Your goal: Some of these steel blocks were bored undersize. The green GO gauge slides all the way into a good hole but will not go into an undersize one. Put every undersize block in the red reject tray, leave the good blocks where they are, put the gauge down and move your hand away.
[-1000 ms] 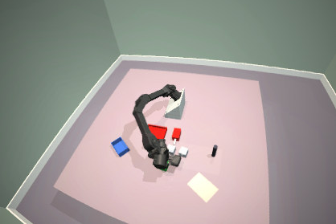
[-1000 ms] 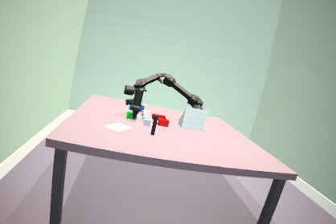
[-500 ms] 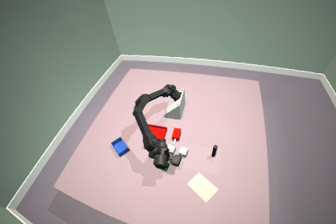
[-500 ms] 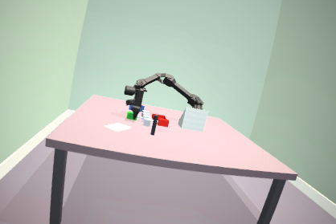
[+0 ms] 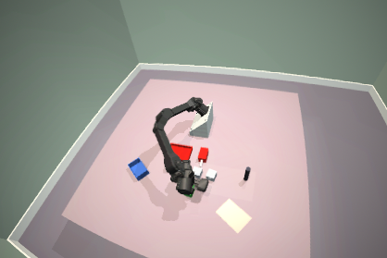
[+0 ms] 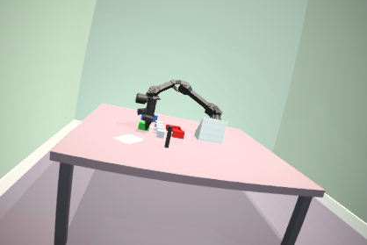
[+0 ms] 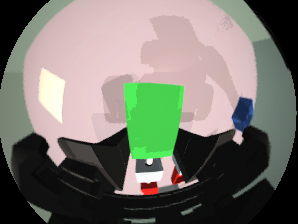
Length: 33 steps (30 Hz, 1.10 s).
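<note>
- Top view: your green gauge, mostly hidden under the claw; its long axis is unreadable here. Beside the claw you have two pale blocks, with a wide red tray beyond, all on the desk.
- Exterior view: your gauge, low at the claw's fingertips, near the row of pale blocks. You cannot tell from here which way it points.
- Wrist view: your gauge, centred between the claw's fingers, which are clamped on it. Its green body shows longer up and down the picture than across. Its lower end faces a pale block with a dark grey top; a small pale round spot shows between them, too small to identify.
</note>
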Each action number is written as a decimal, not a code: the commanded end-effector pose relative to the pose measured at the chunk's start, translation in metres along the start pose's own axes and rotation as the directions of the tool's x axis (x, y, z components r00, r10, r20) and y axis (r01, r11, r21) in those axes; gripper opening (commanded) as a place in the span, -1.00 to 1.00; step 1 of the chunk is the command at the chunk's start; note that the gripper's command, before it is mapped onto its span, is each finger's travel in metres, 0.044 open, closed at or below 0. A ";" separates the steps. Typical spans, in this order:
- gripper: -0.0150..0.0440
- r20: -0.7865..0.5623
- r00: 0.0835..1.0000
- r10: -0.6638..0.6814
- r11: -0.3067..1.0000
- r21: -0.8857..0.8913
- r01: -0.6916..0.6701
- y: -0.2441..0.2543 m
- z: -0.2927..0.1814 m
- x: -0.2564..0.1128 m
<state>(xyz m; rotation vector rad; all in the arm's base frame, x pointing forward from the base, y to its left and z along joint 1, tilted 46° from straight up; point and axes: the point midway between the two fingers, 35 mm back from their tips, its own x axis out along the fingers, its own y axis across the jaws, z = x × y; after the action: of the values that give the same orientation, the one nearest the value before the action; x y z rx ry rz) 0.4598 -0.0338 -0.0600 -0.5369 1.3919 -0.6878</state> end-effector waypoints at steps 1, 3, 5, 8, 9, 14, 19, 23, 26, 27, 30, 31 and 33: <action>-0.49 0.006 1.000 -0.002 1.000 -0.001 0.002 0.001 0.001 -0.001; -0.49 0.006 1.000 -0.002 1.000 -0.001 0.002 0.001 0.001 0.000; -0.49 0.007 1.000 -0.002 1.000 -0.001 0.002 0.002 0.000 0.000; -0.49 0.006 1.000 -0.002 1.000 -0.001 0.002 0.002 -0.001 0.001; -0.49 0.006 1.000 -0.002 1.000 -0.001 0.002 0.002 -0.001 0.001; -0.49 0.007 1.000 -0.002 1.000 -0.001 0.002 0.000 -0.001 0.000; -0.49 0.007 1.000 -0.002 1.000 -0.001 0.002 0.000 0.001 -0.001; -0.49 0.007 1.000 -0.002 1.000 -0.001 0.002 -0.001 0.002 -0.002; -0.49 0.007 1.000 -0.002 1.000 -0.001 0.002 -0.001 0.002 -0.002; -0.49 0.007 1.000 -0.002 1.000 -0.001 0.002 0.000 0.002 -0.002; -0.49 0.006 1.000 -0.002 1.000 -0.001 0.002 0.001 0.001 -0.001; -0.49 0.006 1.000 -0.002 1.000 -0.001 0.002 0.001 0.001 -0.001; -0.49 0.006 1.000 -0.002 1.000 -0.001 0.002 0.001 0.001 0.000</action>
<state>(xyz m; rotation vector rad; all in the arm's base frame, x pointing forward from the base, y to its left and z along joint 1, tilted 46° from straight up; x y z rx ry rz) 0.4595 -0.0341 -0.0608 -0.5367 1.3919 -0.6883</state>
